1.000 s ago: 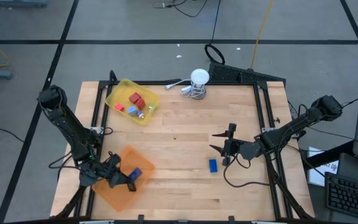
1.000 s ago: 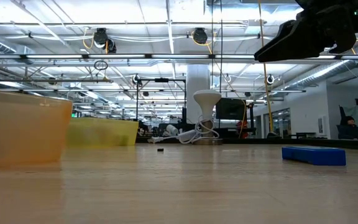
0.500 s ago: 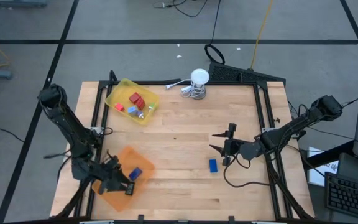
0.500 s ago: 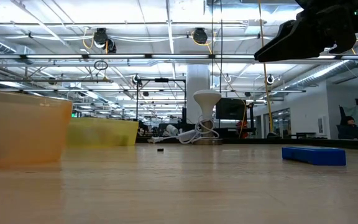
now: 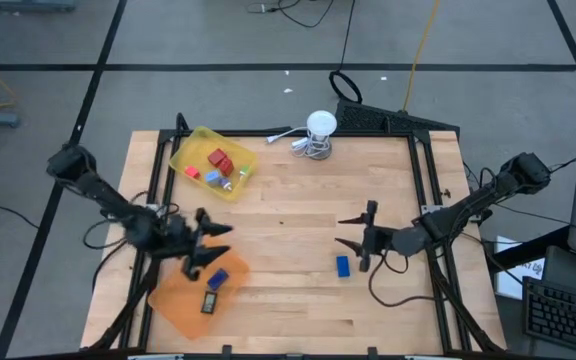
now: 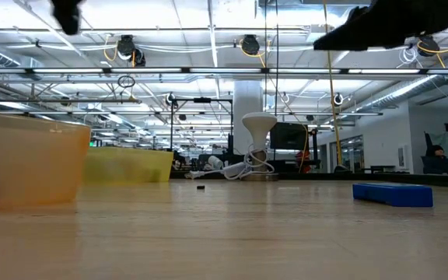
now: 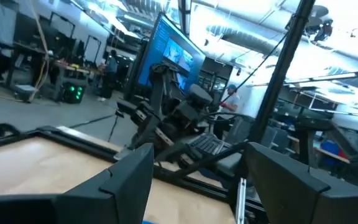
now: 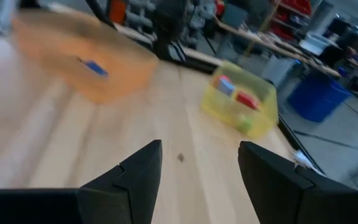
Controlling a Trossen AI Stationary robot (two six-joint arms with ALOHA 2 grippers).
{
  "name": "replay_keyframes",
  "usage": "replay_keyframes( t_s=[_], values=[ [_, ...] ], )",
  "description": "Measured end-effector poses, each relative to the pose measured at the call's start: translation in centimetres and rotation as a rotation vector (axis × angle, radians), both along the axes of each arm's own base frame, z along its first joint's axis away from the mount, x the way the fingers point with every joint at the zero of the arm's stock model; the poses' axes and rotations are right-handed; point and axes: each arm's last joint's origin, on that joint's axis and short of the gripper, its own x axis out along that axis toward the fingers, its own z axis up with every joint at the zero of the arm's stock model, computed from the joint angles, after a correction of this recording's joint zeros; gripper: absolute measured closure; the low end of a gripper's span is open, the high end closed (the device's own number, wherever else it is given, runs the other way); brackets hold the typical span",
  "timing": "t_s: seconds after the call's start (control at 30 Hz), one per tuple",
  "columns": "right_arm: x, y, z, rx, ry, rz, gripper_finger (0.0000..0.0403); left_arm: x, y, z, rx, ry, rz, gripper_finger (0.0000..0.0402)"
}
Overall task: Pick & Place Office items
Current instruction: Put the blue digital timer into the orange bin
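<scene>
Loose piece: the blue block [image 5: 342,265] lies alone on the bare table [image 5: 288,200], well apart from both trays; it is the one you go for next, as I judge it.
Way from the claw: it sits just beside the right gripper [image 5: 353,231], a little toward the near edge of the table from its fingertips.
Long axis: in the high view the block's length seems to run roughly front to back, though it is small there and you should check it.
Right claw: the fingers [image 8: 135,177] stand apart with nothing between them.
Nearer arm: the right one, by far.
Left claw: the left gripper [image 5: 213,243] hangs over the inner rim of the orange tray [image 5: 183,300], fingers [image 7: 123,180] spread and empty.
Already placed: a blue piece [image 5: 217,279] and a dark piece [image 5: 209,301] lie in the orange tray; red and blue pieces [image 5: 218,160] lie in the yellow tray [image 5: 196,140].
</scene>
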Motion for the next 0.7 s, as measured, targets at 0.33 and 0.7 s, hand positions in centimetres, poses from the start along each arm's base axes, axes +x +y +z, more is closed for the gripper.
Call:
replay_keyframes(
  t_s=[0.33,0.7],
  values=[
    [-0.3,1.4,1.0,0.055,-0.094,0.102,0.0202,10.1,3.6,-1.9,-0.041,0.121,0.051,0.0158],
    [-1.3,2.8,-0.9,0.157,0.097,0.257,0.0202,19.6,2.8,-5.1,0.177,0.462,-0.078,0.0182]
  ],
)
